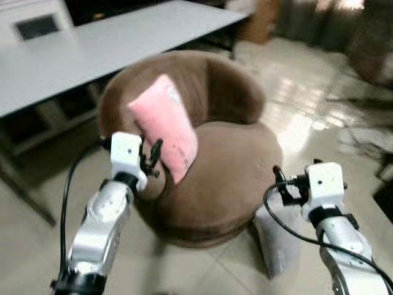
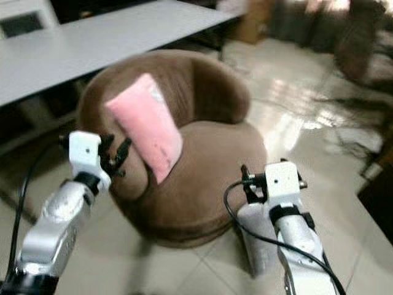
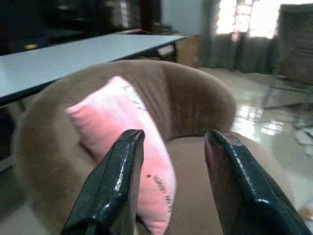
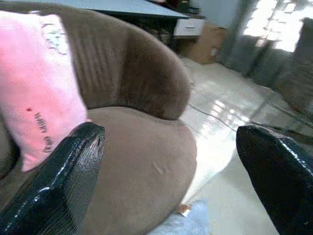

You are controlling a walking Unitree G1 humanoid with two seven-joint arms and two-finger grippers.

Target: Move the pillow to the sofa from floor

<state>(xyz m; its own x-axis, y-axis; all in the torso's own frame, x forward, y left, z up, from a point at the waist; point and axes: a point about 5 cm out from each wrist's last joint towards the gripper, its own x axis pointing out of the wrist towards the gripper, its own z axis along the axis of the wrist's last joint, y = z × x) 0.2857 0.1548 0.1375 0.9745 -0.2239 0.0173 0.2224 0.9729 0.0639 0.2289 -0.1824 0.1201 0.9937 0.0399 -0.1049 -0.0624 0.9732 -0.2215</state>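
Pillow: a pink pillow [image 1: 164, 126] is seen propped against the inner backrest of the brown sofa [image 1: 215, 184], its lower corner resting on the seat cushion; it is not on the floor.

Second item: a pale grey cushion-like object [image 1: 276, 239] is seen on the floor, leaning against the front of the sofa, just beside the right arm; what it is cannot be told through the blur.

Task state: whether the placement is done cannot be judged, as it cannot be told whether the pink pillow is the one meant.

Risk: the pillow is tilted and supported mainly by the backrest, so it could be tipped onto the seat or off the sofa edge if it is brushed by the left tool as that arm is drawn away.

Further risk: the grey object could be knocked by the right arm or by a step, since it lies close to the sofa front.

Left tool [image 1: 151, 158]: held raised at the sofa's outer rim, just beside the pillow, fingers [image 3: 115, 188] spread apart and empty.

Right tool [image 1: 281, 184]: held over the sofa's front edge, well apart from the pillow, fingers [image 4: 63, 186] wide apart, nothing held.

Table [image 1: 92, 49]: a long white table stands behind the sofa.
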